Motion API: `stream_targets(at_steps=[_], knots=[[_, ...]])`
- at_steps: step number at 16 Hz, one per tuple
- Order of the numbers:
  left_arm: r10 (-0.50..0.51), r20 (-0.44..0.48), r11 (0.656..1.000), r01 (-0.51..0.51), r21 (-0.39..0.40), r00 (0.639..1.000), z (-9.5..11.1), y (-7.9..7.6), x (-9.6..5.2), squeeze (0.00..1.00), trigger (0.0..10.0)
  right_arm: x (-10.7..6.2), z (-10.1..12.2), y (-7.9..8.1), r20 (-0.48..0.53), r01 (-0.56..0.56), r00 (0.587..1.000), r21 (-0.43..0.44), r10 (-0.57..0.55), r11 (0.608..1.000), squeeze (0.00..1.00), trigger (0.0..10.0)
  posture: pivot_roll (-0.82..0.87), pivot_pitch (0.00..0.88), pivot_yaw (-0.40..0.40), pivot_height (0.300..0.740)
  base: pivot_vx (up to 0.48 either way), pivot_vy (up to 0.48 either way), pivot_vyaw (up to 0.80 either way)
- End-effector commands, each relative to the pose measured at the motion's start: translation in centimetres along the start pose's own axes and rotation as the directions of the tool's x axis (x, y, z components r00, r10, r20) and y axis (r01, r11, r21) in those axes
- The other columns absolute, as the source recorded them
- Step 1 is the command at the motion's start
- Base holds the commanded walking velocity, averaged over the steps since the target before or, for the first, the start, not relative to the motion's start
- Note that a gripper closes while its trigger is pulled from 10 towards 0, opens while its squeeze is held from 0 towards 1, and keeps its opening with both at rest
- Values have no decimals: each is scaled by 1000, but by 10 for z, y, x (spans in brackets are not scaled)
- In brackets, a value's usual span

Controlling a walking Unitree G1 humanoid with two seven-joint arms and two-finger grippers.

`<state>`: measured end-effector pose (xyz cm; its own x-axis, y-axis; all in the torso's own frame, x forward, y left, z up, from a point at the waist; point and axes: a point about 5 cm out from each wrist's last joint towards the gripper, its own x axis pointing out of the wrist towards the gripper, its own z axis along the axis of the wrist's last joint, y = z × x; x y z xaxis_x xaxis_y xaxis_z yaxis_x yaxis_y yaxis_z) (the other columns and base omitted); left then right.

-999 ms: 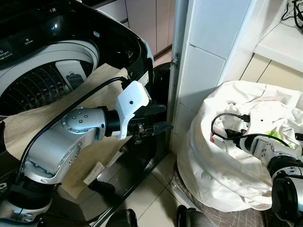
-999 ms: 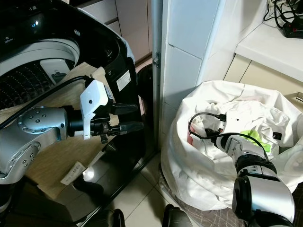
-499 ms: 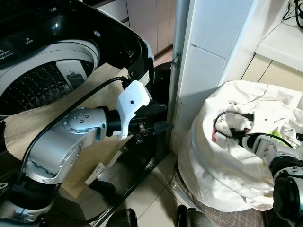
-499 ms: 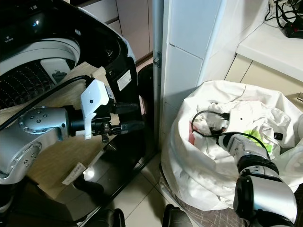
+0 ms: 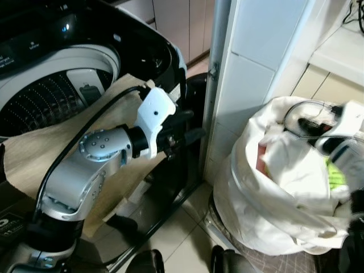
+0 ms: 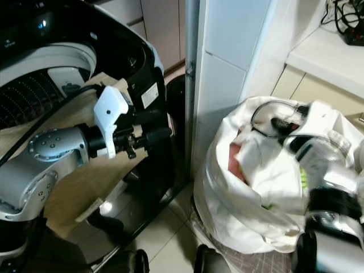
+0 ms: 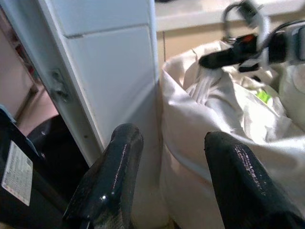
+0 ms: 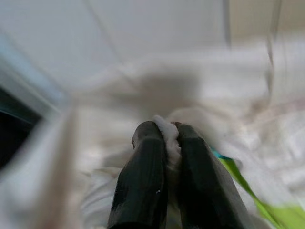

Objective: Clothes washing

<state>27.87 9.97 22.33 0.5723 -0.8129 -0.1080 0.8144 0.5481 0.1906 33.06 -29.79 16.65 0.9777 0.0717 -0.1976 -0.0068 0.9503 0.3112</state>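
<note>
One right hand [image 8: 167, 138] pinches one white garment [image 8: 167, 131].

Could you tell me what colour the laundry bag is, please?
White; the laundry bag shows best in the left eye view.

White tiled wall [image 5: 259, 40] with a grey metal strip [image 5: 215, 79] at its edge. Glossy pale floor tiles [image 5: 176, 239]. Beige cabinet doors [image 5: 182, 25] behind. White shelf [image 6: 324, 54] at right, over beige panels.

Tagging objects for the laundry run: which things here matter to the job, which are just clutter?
Job:
washing machine
white laundry bag
white cloth, pinched by the right gripper
left gripper, open
tan cloth over the machine's rim

Clutter:
tiled wall
shelf
</note>
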Motion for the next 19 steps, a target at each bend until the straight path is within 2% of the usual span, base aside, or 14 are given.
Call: stream_targets(at_steps=[1, 3, 4, 5, 6, 7, 8, 9, 10, 11, 13, 17, 18, 19], knots=[[44, 20, 999, -44, 4, 999, 3, 6, 1, 0, 10000, -12, 31, 14, 78, -97, 992, -24, 99, 995, 0, 0, -54, 91, 22, 740, 0, 0, 0], [69, 45, 998, -69, 0, 997, 7, 9, 4, 0, 10000, -25, 60, 35, 152, -225, 962, -21, 225, 974, 0, 0, -60, 85, 17, 740, 0, 0, 0], [79, 66, 997, -78, -9, 995, 11, 10, 6, 0, 10000, -36, 88, 56, 245, -327, 916, -2, 318, 945, 0, 0, -62, 84, 15, 740, 0, 0, 0], [86, 78, 996, -85, -11, 993, 13, 11, 7, 0, 10000, -42, 102, 67, 291, -379, 886, 6, 361, 925, 0, 0, -64, 82, 14, 740, 0, 0, 0], [105, 110, 994, -104, -13, 988, 19, 12, 9, 0, 10000, -52, 126, 88, 370, -487, 815, 20, 446, 873, 0, 0, -67, 80, 12, 740, 0, 0, 0], [124, 139, 992, -124, -8, 982, 24, 14, 11, 0, 10000, -57, 136, 99, 407, -551, 768, 28, 494, 834, 0, 0, -67, 80, 10, 740, 0, 0, 0], [158, 209, 987, -157, -22, 965, 36, 19, 14, 0, 10000, -66, 147, 115, 451, -646, 689, 27, 567, 763, 0, 0, -70, 77, 8, 740, 0, 0, 0], [175, 302, 984, -160, -77, 937, 53, 24, 15, 1000, 10000, -67, 149, 123, 464, -707, 644, 55, 609, 705, 0, 0, -70, 76, 2, 740, 0, 0, 0], [173, 330, 985, -153, -85, 928, 59, 25, 16, 1000, 10000, -67, 148, 125, 467, -724, 631, 70, 619, 686, 0, 0, -69, 76, 0, 740, 0, 0, 0], [155, 397, 988, -132, -83, 904, 71, 25, 17, 1000, 10000, -66, 147, 131, 468, -756, 608, 95, 641, 647, 0, 0, -67, 73, -8, 740, 0, 0, 0], [109, 485, 993, -71, -96, 868, 90, 20, 27, 1000, 10000, -64, 135, 156, 418, -806, 574, 138, 704, 575, 0, 0, -69, 68, -13, 740, 0, 0, 0], [60, 502, 994, -6, -110, 863, 92, 8, 41, 1000, 10000, -68, 119, 186, 358, -849, 526, 173, 772, 499, 0, 0, -80, 69, -12, 740, 0, 0, 0], [39, 506, 994, 20, -110, 862, 91, 4, 42, 941, 10000, -68, 119, 188, 357, -851, 524, 177, 773, 495, 0, 0, -79, 69, -12, 740, 0, 0, 0], [19, 499, 994, 38, -104, 866, 90, -1, 45, 0, 10000, -68, 118, 189, 359, -851, 524, 189, 772, 490, 0, 0, -78, 69, -12, 740, 0, 0, 0]])
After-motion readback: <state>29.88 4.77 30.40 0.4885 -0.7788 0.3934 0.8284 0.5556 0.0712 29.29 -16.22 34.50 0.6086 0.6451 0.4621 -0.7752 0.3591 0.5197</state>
